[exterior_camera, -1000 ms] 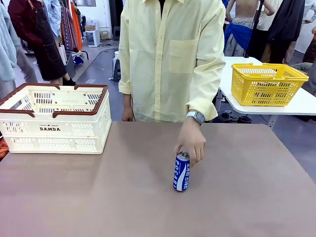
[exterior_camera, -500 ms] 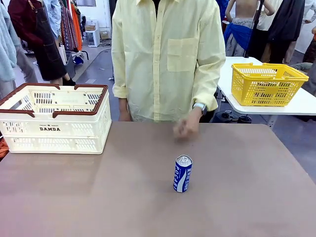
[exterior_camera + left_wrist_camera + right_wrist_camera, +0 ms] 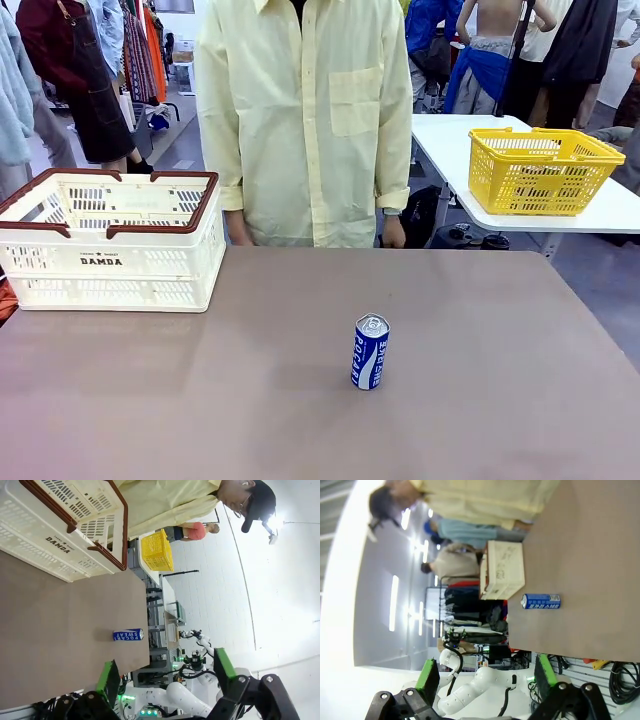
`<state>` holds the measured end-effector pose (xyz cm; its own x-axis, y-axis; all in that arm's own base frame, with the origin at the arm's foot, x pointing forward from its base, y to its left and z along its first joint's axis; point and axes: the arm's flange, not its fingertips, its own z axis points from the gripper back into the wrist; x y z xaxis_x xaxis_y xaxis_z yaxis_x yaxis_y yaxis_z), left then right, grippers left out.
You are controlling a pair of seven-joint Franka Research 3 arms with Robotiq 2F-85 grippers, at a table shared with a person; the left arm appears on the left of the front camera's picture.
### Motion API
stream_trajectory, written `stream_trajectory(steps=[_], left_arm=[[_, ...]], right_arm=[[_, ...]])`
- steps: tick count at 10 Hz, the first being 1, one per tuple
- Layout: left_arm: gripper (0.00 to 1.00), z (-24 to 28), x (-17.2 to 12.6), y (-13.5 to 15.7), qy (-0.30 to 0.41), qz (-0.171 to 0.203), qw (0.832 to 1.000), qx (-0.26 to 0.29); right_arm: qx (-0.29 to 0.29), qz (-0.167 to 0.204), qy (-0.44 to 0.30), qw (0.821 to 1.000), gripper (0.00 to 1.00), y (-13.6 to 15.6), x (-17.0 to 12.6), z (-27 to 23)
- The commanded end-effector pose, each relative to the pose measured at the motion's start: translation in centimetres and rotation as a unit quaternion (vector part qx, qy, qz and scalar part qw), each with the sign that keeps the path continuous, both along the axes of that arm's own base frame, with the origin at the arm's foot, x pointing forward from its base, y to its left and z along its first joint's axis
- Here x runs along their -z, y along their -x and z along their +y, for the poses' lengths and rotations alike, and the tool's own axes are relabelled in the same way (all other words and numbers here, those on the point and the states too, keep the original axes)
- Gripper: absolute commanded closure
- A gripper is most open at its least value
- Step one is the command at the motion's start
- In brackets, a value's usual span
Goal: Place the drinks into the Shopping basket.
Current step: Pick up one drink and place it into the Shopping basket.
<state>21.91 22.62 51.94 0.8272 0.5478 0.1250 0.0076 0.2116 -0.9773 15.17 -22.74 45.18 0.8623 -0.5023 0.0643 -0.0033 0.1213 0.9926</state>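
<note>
Our left claw (image 3: 165, 670) and right claw (image 3: 485, 675) gape wide while the blue can (image 3: 370, 352) stands upright, well apart from the basket (image 3: 150, 275).

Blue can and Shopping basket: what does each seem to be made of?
The blue can looks like thin metal, probably aluminium. Its top is bare silver and catches the light, and its body has a smooth, glossy blue print with white lettering. The Shopping basket looks like moulded plastic with a matte cream-white finish. It has even slotted walls and dark red-brown rim handles that seem to be plastic too.
</note>
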Motion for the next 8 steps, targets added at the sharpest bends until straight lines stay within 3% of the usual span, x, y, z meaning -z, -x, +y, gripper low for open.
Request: stream_trajectory(steps=[1,3,5,6,8], left_arm=[[0.00,-1.2,-1.9,-0.3,0.020,0.003,1.000,-0.016],[0.00,-13.0,-5.3,-3.9,-0.088,0.095,0.988,0.089],[0.00,-27.4,-6.2,-7.3,-0.252,0.154,0.935,0.198],[0.00,-32.9,-5.6,-8.4,-0.292,0.169,0.911,0.237],[0.00,-41.9,-3.4,-9.3,-0.353,0.213,0.883,0.225]], right_arm=[[0.002,-0.017,-0.002,1.000,0.00,-0.3,-0.4,0.0],[0.002,-0.017,-0.002,1.000,0.00,-0.3,-0.4,0.0],[0.002,-0.017,-0.002,1.000,0.00,-0.3,-0.4,0.0],[0.002,-0.017,-0.002,1.000,0.00,-0.3,-0.4,0.0],[0.002,-0.017,-0.002,1.000,0.00,-0.3,-0.4,0.0]])
